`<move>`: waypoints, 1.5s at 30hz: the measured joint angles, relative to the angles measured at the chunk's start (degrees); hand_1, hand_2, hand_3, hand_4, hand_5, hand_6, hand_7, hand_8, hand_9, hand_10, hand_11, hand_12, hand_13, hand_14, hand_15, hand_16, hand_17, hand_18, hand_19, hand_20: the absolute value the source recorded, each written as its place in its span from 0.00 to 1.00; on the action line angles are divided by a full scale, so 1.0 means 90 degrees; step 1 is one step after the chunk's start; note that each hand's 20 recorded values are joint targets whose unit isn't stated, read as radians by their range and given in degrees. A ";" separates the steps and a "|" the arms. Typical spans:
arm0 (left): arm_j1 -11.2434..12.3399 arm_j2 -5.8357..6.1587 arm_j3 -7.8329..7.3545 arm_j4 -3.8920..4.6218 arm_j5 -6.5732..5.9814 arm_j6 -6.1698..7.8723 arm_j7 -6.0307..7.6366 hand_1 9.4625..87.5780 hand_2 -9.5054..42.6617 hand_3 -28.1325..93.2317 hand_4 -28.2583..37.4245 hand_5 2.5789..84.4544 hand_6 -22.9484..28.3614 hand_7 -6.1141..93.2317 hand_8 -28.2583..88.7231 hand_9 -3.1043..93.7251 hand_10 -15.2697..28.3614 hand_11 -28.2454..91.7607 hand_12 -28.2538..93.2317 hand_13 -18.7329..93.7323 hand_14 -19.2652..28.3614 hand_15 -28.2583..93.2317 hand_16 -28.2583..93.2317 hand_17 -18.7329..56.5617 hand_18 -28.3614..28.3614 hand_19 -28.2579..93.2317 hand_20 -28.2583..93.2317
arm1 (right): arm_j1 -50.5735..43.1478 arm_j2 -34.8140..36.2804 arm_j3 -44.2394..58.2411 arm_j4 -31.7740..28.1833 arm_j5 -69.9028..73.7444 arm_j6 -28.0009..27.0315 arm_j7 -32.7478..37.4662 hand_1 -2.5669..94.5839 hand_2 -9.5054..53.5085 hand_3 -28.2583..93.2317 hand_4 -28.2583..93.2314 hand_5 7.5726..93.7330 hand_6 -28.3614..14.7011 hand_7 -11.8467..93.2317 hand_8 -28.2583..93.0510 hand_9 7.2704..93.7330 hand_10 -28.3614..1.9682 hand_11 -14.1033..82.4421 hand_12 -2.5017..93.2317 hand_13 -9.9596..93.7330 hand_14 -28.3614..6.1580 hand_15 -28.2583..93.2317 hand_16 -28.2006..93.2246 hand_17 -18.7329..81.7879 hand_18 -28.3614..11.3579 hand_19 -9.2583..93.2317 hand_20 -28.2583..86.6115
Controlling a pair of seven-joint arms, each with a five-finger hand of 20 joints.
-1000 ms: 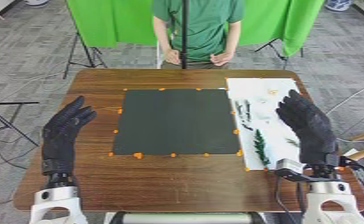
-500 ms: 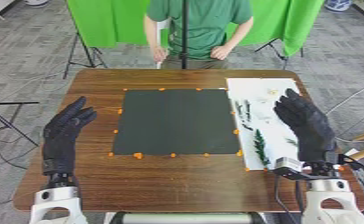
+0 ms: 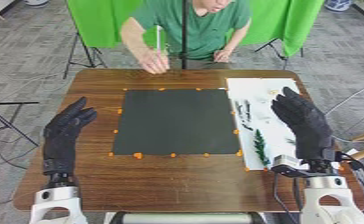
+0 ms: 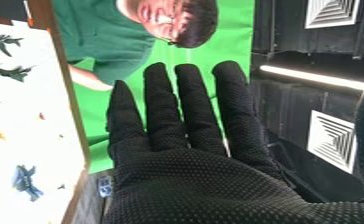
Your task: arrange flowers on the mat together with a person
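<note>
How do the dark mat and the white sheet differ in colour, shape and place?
The mat is dark grey; the sheet is white, with green sprigs on it.
The mat is close to square, while the sheet is narrower and longer.
The mat lies near the middle of the table; the sheet lies to its right, partly hidden by the right hand.
Both lie flat.

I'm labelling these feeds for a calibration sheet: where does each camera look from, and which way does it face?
Head view: on the robot's head, facing forward and down over the table and dark mat; both arms show, with left robot hand and right robot hand.
Right wrist view: on the right wrist, facing along the right robot hand's fingers towards the green curtain.
Shared: right robot hand, white sheet, curtain.
</note>
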 measured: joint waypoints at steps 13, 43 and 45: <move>0.0008 -0.0003 -0.0015 0.0000 0.0008 -0.0057 -0.0066 0.22 0.10 0.80 0.15 0.53 0.49 0.19 0.19 0.54 0.67 0.39 0.34 0.55 0.77 0.40 0.22 0.47 0.74 0.37 0.43 | -0.0059 -0.0010 0.0105 -0.0009 0.0002 -0.0166 0.0036 0.15 0.10 0.82 0.07 0.41 0.62 0.23 0.16 0.43 0.45 0.20 0.17 0.45 0.42 0.33 0.35 0.37 0.30 0.14 0.47; 0.0057 -0.0058 -0.0114 -0.0035 0.0011 -0.0240 -0.0162 0.21 0.11 0.80 0.14 0.53 0.49 0.19 0.19 0.54 0.67 0.39 0.34 0.56 0.78 0.40 0.22 0.46 0.74 0.36 0.42 | -0.0094 -0.0024 0.0160 -0.0023 -0.0010 -0.0217 0.0107 0.15 0.11 0.82 0.07 0.42 0.62 0.23 0.16 0.43 0.45 0.20 0.18 0.45 0.42 0.33 0.36 0.37 0.30 0.14 0.47; 0.0055 -0.0054 -0.0119 -0.0034 -0.0011 -0.0247 -0.0158 0.19 0.12 0.81 0.12 0.53 0.49 0.19 0.19 0.54 0.67 0.38 0.34 0.56 0.77 0.40 0.22 0.46 0.74 0.36 0.42 | -0.0094 -0.0025 0.0178 -0.0023 -0.0011 -0.0216 0.0106 0.15 0.11 0.82 0.07 0.42 0.62 0.24 0.16 0.43 0.45 0.20 0.18 0.45 0.42 0.33 0.36 0.37 0.30 0.14 0.47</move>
